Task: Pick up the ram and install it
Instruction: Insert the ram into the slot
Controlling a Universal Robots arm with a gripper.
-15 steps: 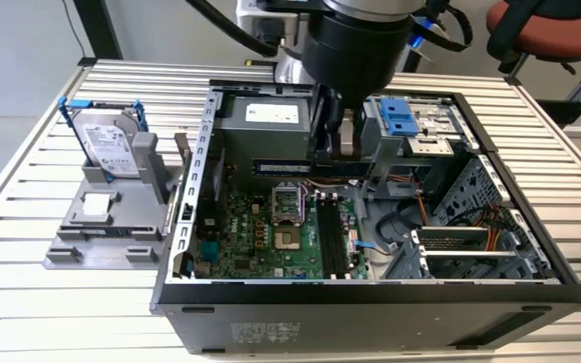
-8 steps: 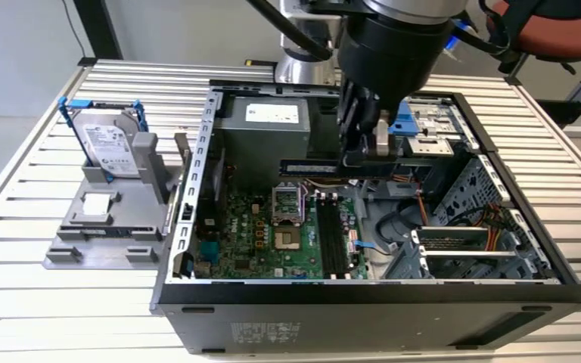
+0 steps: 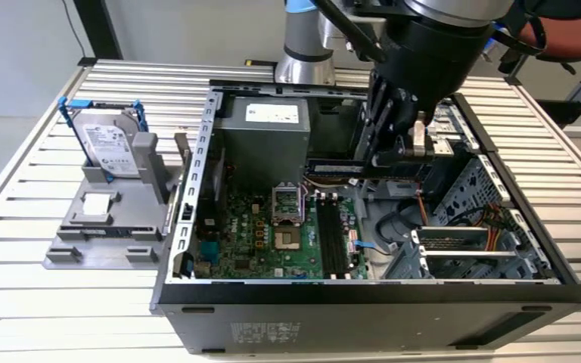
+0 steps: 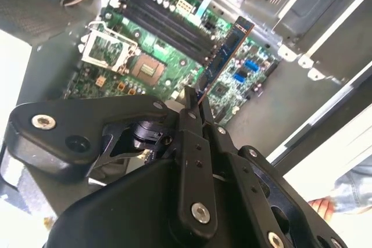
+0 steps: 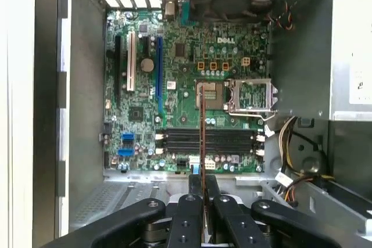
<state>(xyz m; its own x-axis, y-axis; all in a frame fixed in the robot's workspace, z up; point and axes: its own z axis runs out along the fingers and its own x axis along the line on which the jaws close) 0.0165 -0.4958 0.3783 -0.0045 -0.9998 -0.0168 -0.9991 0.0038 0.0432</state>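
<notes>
The ram [image 3: 356, 168] is a long thin dark stick that hangs level inside the open computer case [image 3: 371, 291], above the motherboard. My gripper [image 3: 396, 157] is shut on it. In the second wrist view the ram [image 4: 225, 59] juts out from between the closed fingers [image 4: 187, 114], pointing at the board. In the first wrist view the ram [image 5: 203, 137] shows edge-on, crossing above the black memory slots [image 5: 209, 140], and the gripper [image 5: 203, 185] clamps its near end. The same slots [image 3: 331, 234] lie below the stick in the exterior view, apart from it.
A silver hard drive in a blue frame [image 3: 109, 144] stands on a grey holder on the exterior view's left. Inside the case are the power supply [image 3: 265, 136], the CPU socket [image 3: 285, 204] and a grey metal drive cage with orange cables [image 3: 462, 242]. A person's hand [image 4: 325, 206] shows beside the case.
</notes>
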